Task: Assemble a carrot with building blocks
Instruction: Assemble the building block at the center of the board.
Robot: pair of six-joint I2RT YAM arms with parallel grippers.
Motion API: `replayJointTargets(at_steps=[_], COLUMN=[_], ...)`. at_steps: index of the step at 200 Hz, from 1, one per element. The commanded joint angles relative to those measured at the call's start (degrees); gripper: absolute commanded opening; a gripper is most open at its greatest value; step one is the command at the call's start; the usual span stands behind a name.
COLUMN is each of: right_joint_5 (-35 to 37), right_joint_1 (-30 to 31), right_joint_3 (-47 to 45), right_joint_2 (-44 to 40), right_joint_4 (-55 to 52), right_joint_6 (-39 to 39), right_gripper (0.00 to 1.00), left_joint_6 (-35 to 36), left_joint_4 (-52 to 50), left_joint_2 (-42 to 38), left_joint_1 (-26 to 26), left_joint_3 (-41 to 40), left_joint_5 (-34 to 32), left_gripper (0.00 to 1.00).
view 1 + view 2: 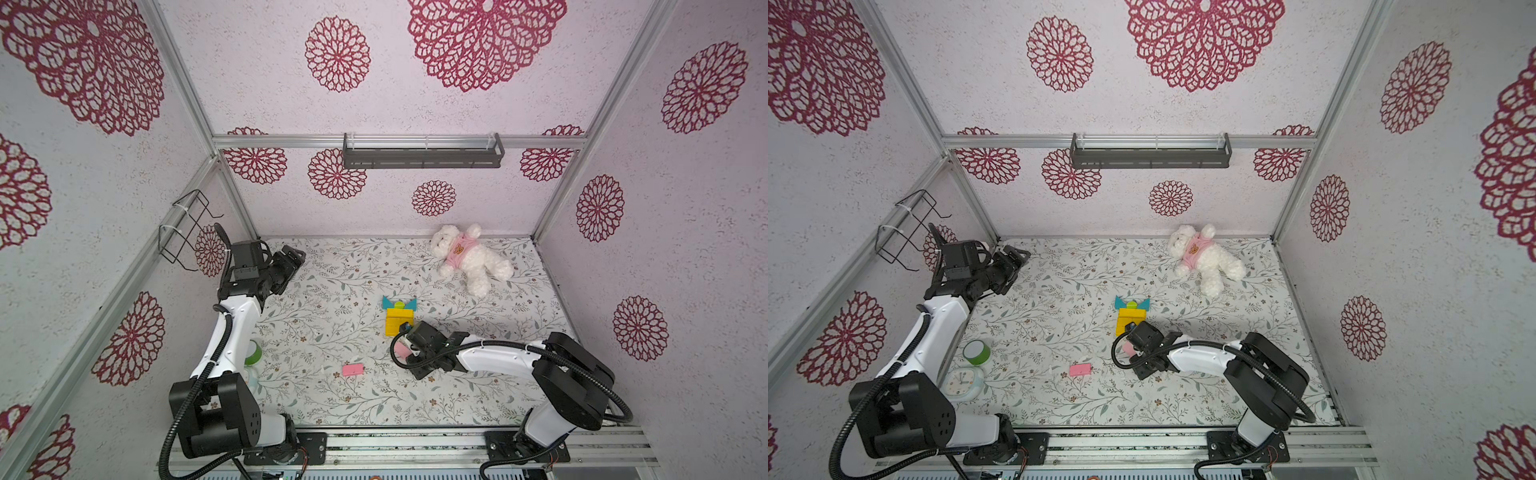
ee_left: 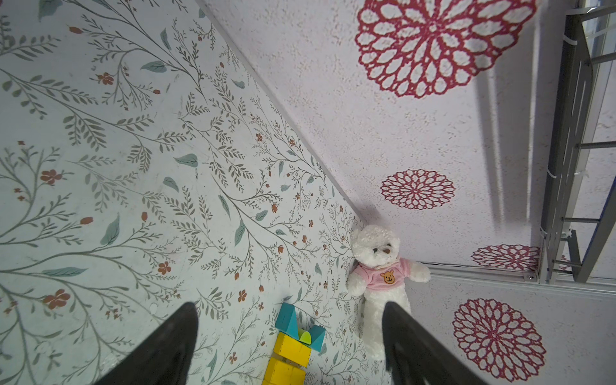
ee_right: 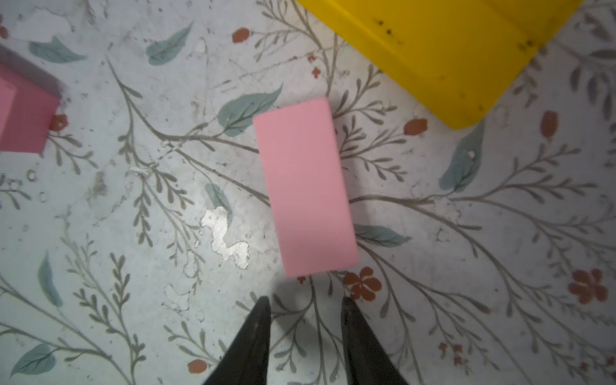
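Note:
The carrot point(image 1: 398, 318) lies mid-table as a partial figure: stacked yellow bars point(image 3: 450, 50), two teal triangles and a lime-green piece on top, also seen in the left wrist view point(image 2: 293, 346). One pink block point(image 3: 306, 186) lies flat just beyond the tips of my right gripper point(image 3: 305, 300). Its jaws stand narrowly apart with only table between them. This block shows under the gripper head in a top view point(image 1: 401, 351). A second pink block point(image 1: 353, 369) lies loose nearer the front. My left gripper point(image 2: 290, 305) hangs open and empty at the far left point(image 1: 297, 253).
A white plush bear point(image 1: 469, 257) in a pink shirt lies at the back right. A green tape roll point(image 1: 977, 352) and a small clock point(image 1: 961, 382) sit by the left arm's base. A wire basket point(image 1: 187, 228) and a grey shelf point(image 1: 422, 156) hang on the walls.

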Motion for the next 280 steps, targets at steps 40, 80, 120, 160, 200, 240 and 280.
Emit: replayJointTargets(at_steps=[40, 80, 120, 160, 200, 240, 280], right_joint_5=[5.1, 5.9, 6.3, 6.9, 5.9, 6.8, 9.1], right_joint_1=[-0.5, -1.6, -2.2, -2.8, -2.9, -2.7, -2.6], right_joint_3=[1.9, 3.5, 3.8, 4.2, 6.3, 7.4, 7.8], right_joint_2=[2.5, 2.9, 2.2, 2.2, 4.3, 4.5, 5.0], right_joint_4=[-0.9, -2.1, -3.1, -3.4, -2.9, -3.3, -3.8], right_joint_6=[0.8, -0.3, -1.3, -2.2, -2.7, -2.9, -2.4], right_gripper=[0.33, 0.32, 0.32, 0.32, 0.37, 0.51, 0.56], left_joint_6=[0.5, 0.6, 0.5, 0.5, 0.5, 0.5, 0.5], left_joint_4=[0.2, 0.1, 0.1, 0.1, 0.1, 0.1, 0.1], left_joint_2=[0.3, 0.1, 0.1, 0.0, 0.0, -0.1, 0.0], left_joint_1=[-0.2, -0.2, -0.3, -0.2, -0.2, -0.2, -0.2], left_joint_3=[0.3, 0.4, 0.4, 0.4, 0.4, 0.4, 0.4], left_joint_5=[-0.5, -0.5, -0.5, -0.4, -0.5, -0.5, -0.3], left_gripper=[0.88, 0.88, 0.88, 0.88, 0.88, 0.88, 0.88])
